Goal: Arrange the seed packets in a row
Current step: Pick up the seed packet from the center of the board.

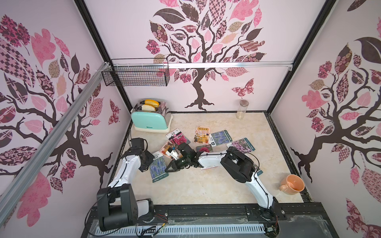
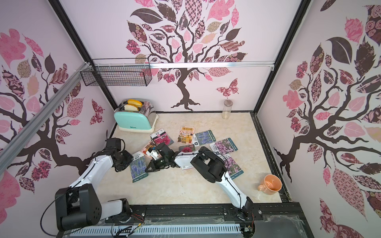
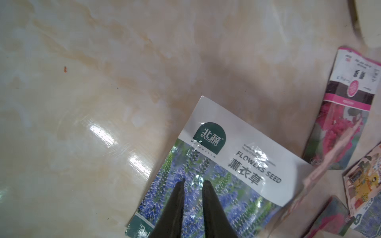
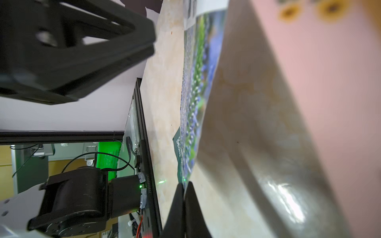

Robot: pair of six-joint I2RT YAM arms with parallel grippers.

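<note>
A blue lavender seed packet [image 1: 158, 170] [image 3: 226, 164] is held up off the table near its left side. My left gripper [image 3: 192, 182] [image 1: 148, 164] hovers over it, fingers slightly open, the print showing through the gap. My right gripper [image 4: 184, 183] [image 1: 166, 171] is shut, its tips pinching that packet's lower right corner [image 4: 179, 156]. An orange shop packet [image 1: 167, 148] sits tilted against the right wrist. Further back lie a magenta packet [image 1: 178, 137], another shop packet [image 1: 202, 135], a second lavender [image 1: 220, 137] and a lilac one [image 1: 242, 145].
A mint toaster [image 1: 151, 119] stands at the back left, a glass jar [image 1: 242, 109] at the back wall, an orange mug [image 1: 291, 184] at the front right. A wire basket [image 1: 136, 74] hangs on the wall. My right forearm [image 1: 210, 159] covers a magenta packet [image 1: 204, 148] and a lilac one [image 2: 235, 167].
</note>
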